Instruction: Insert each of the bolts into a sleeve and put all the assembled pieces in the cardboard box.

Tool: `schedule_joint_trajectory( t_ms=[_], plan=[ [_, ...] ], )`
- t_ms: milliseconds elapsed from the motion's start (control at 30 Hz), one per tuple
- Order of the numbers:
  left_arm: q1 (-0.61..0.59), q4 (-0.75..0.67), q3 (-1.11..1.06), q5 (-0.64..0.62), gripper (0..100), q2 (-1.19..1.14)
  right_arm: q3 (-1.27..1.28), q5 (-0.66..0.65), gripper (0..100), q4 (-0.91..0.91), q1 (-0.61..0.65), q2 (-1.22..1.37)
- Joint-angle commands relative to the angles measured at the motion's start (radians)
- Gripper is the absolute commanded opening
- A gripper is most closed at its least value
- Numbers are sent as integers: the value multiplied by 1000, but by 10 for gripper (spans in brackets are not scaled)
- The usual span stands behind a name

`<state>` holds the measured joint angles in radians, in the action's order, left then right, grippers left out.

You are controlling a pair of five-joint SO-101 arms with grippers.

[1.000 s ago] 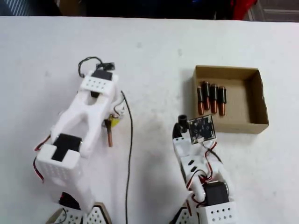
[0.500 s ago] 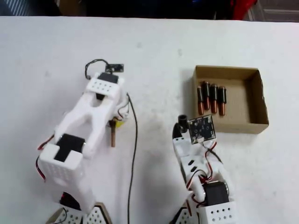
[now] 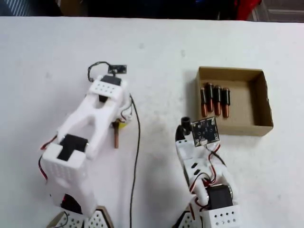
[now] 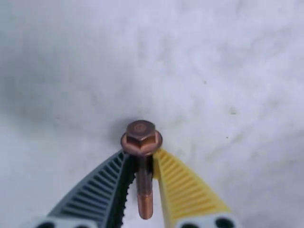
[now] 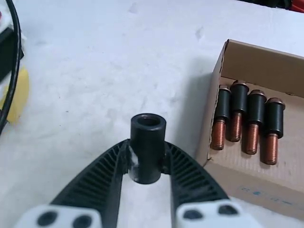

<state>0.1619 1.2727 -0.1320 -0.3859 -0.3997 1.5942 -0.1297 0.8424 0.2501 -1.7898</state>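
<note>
Two parts are held, presumably for mating: bolt [image 4: 141,138] clamped by left gripper [image 4: 142,155], sleeve [image 5: 147,137] by right gripper [image 5: 147,147].

The left gripper [image 4: 141,154], one ribbed finger grey and the other yellow, pinches a copper bolt [image 4: 141,138]. The right gripper [image 5: 147,147], ribbed black, clasps a black sleeve [image 5: 148,130]. Beside it is a brown cardboard box [image 5: 256,187] on a white table [image 5: 85,61].

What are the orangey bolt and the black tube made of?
The bolt is probably metal with a copper-coloured finish: it glints and has a crisp hex head. The sleeve is smooth matte black, either coated metal or plastic; its look leaves that open.
</note>
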Motion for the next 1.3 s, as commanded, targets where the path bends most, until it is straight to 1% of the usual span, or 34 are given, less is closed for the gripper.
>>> schedule_joint_trajectory(
  t_ms=[0, 67, 200, 500, 667, 833, 967, 1033, 1133, 1267],
  plan=[
    [4, -43, 9, 5, 24, -25, -14, 0, 17, -27, -4, -10],
    [1, -44, 18, 20, 40, -47, -14, 0, 17, -27, -4, -10],
    [-1, -46, 11, 46, 124, -41, -14, 0, 17, -27, -4, -10],
    [-1, -71, 20, 46, 128, -39, -14, 0, 17, -27, -4, -10],
    [-2, -97, 23, 3, 128, -44, -14, 0, 17, -27, -4, -10],
    [-2, -130, 18, -3, 119, -45, -14, 0, 17, -27, -4, -10],
    [-2, -160, 21, 3, 12, -47, -14, 0, 17, -27, -4, -10],
    [-1, -160, 17, -2, 37, -47, -14, 0, 17, -27, -4, -10],
    [-1, -160, 15, -3, 19, -47, -14, 0, 17, -27, -4, -10],
    [10, -149, 15, 5, 21, -41, -14, 0, 17, -27, -4, -10]
  ],
)
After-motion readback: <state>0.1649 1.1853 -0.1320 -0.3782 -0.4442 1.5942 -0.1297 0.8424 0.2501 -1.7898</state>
